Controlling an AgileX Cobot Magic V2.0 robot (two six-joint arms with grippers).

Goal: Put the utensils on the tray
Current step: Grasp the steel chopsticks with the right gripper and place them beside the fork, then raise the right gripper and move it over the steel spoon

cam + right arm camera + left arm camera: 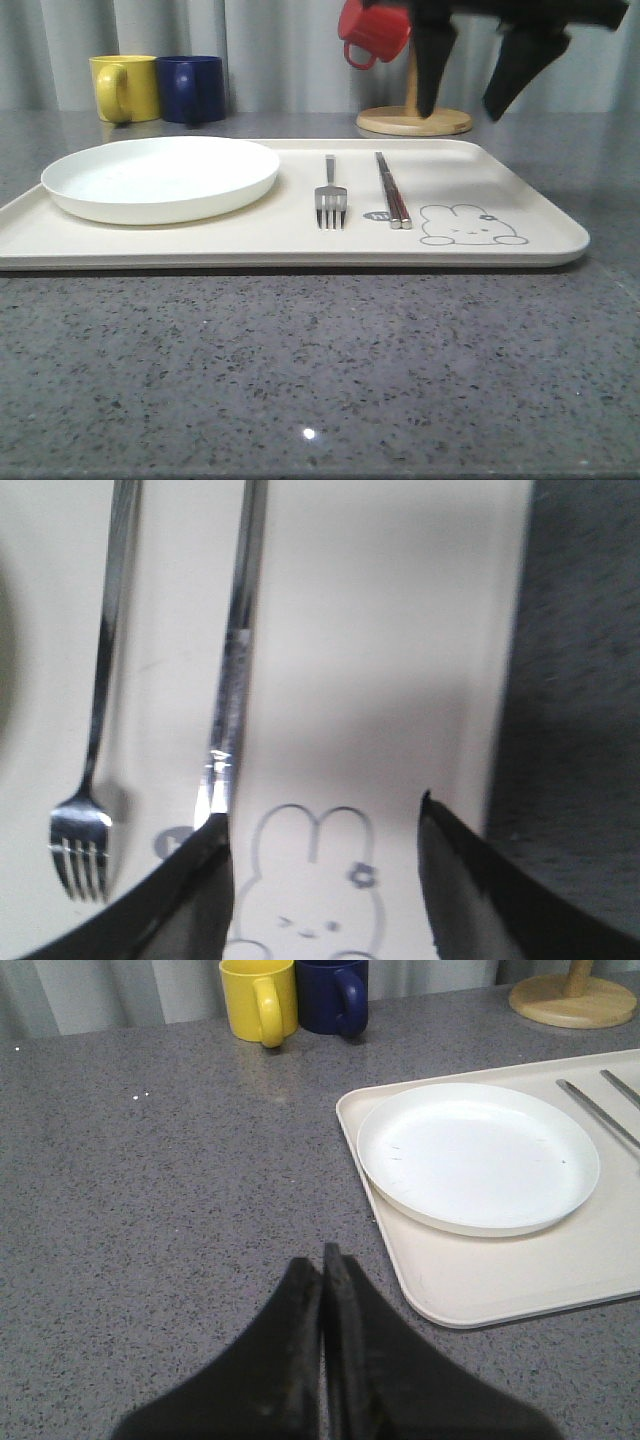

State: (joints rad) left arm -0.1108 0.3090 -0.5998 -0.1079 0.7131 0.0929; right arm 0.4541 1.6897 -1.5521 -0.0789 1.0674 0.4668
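Observation:
The cream tray (pixel 500 200) lies across the table with a rabbit drawing at its front right. A silver fork (pixel 330 195) and a pair of chopsticks (pixel 392 188) lie side by side on the tray, right of the plate. In the right wrist view the fork (pixel 100 730) and chopsticks (pixel 235 650) lie on the tray (pixel 400 630). My right gripper (pixel 465 100) hangs open above the tray's right side, holding nothing; its fingers frame the rabbit (pixel 322 815). My left gripper (pixel 322 1260) is shut and empty over bare table, left of the tray (pixel 480 1280).
A round white plate (pixel 160 178) sits on the tray's left half. A yellow mug (pixel 125 88) and a blue mug (pixel 192 88) stand at the back left. A wooden mug stand (pixel 414 118) with a red mug (pixel 372 32) is behind the tray.

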